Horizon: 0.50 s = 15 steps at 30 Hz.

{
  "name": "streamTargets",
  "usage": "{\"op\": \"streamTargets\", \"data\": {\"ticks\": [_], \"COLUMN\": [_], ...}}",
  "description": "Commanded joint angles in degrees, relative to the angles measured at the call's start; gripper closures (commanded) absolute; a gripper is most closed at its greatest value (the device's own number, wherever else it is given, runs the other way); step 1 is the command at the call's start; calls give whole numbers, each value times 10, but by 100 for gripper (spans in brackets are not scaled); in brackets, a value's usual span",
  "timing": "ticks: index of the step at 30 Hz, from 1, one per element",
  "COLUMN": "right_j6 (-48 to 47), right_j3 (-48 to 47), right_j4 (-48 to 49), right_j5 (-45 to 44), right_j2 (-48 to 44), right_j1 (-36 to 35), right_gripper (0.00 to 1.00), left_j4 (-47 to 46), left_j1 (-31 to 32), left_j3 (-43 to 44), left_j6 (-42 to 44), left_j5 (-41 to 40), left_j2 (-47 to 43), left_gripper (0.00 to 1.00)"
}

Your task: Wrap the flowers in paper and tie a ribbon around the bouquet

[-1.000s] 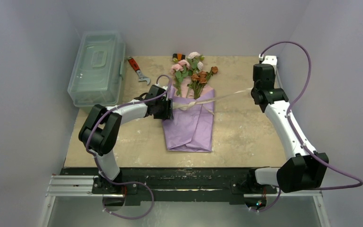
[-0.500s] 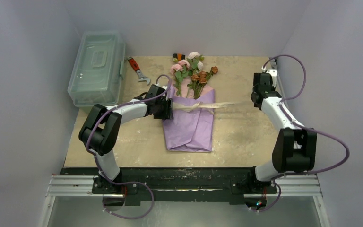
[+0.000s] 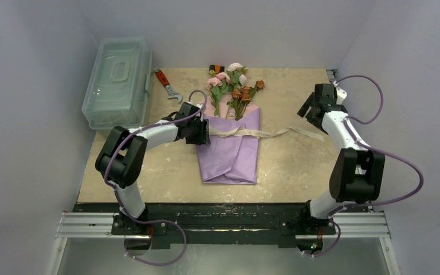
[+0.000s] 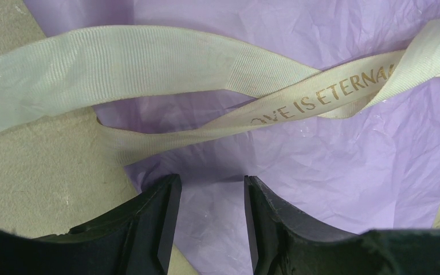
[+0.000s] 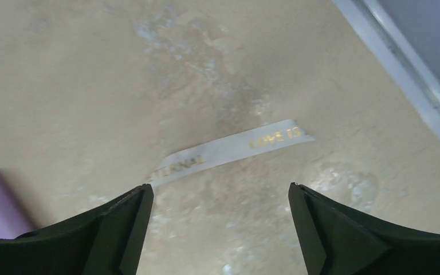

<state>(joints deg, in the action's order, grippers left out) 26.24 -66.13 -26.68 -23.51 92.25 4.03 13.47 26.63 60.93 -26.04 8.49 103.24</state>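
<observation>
Lying in the middle of the mottled beige counter (image 3: 298,166): one bouquet (image 3: 232,123), blooms toward the far wall.

Item 1, flowers (image 3: 233,86): thin green-stemmed sprays with small pink, white and orange-brown heads, lower stems hidden in the wrap. Likely light and easily crushed, so not a place to grip.

Item 2, paper (image 3: 229,157): thin crinkled lilac-purple sheet folded into a flat cone around the stems, a pink edge showing at the top. Judged soft, prone to tearing and to springing open.

Item 3, ribbon (image 3: 246,132): narrow cream woven strip with gold lettering, crossed over itself on the upper part of the cone, with no bow visible. One end trails right across the counter and lies free. Limp and probably slippery, so best pinched flat near an end.

Left gripper (image 4: 209,189): at the left edge of the cone, jaws about half apart over the paper, nothing visibly pinched. The ribbon crossing lies just ahead.

Right gripper (image 5: 220,195): jaws wide, empty, hovering above the free ribbon end near the right wall.
</observation>
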Motion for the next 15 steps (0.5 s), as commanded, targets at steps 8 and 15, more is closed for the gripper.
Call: {"op": "streamTargets", "data": {"ticks": [8, 15], "right_j6": [524, 626], "right_j3": [40, 5], "right_j4": [-49, -86], "right_j5": [152, 108], "right_j2": [-86, -6], "right_j1": [-147, -184], "right_gripper": [1, 6], "left_j4": [31, 30], "left_j1": [-4, -4], "left_j3": [-35, -37], "left_j6": [-5, -4], "left_j5": [-7, -8], "left_j2": [-2, -6], "left_gripper": [51, 51]}}
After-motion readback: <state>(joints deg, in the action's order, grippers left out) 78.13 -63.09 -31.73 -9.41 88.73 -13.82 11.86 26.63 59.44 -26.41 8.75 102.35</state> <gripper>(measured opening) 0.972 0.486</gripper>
